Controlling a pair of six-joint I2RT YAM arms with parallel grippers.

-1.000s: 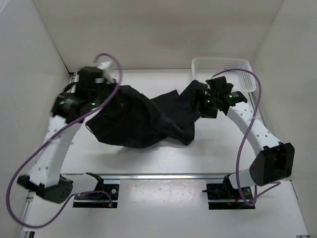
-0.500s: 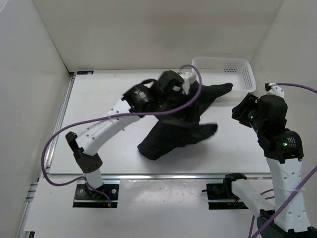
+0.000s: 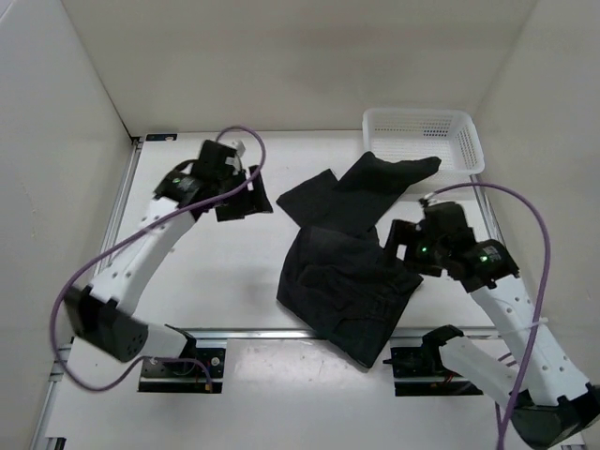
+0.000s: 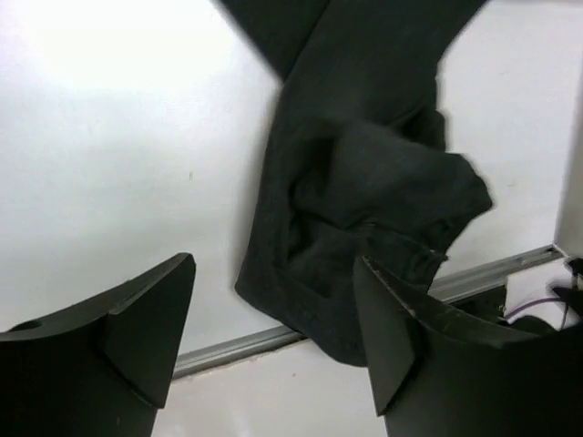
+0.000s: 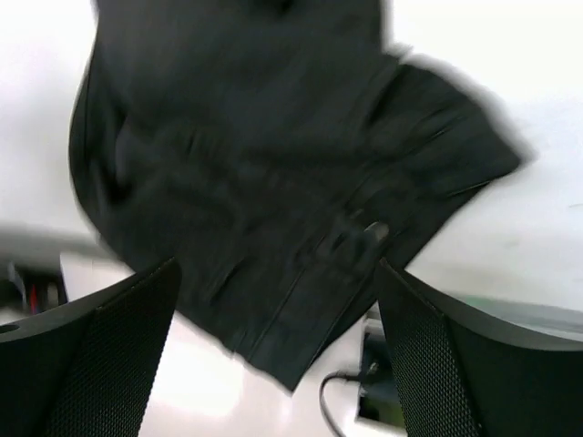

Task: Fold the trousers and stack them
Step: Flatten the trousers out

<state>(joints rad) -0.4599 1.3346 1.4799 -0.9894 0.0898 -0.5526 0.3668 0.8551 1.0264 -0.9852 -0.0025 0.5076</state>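
Note:
The black trousers (image 3: 347,267) lie crumpled in the middle-right of the table. One leg end reaches up to the basket's front rim, and the lower end hangs over the table's front rail. My left gripper (image 3: 244,195) hovers open to their left, apart from the cloth, with nothing between its fingers. The left wrist view shows the trousers (image 4: 364,191) ahead of the left gripper (image 4: 273,337). My right gripper (image 3: 405,248) stands open just above the trousers' right edge. In its blurred wrist view the right gripper (image 5: 273,355) is empty, with the trousers (image 5: 264,182) below.
A white mesh basket (image 3: 464,141) stands at the back right corner. A metal rail (image 3: 234,330) runs along the table's front edge. White walls close in the left, back and right sides. Purple cables loop off both arms.
The left gripper has opened, let go of the trousers and swung back left. The trousers dropped lower, over the front edge. The right arm came in over their right edge.

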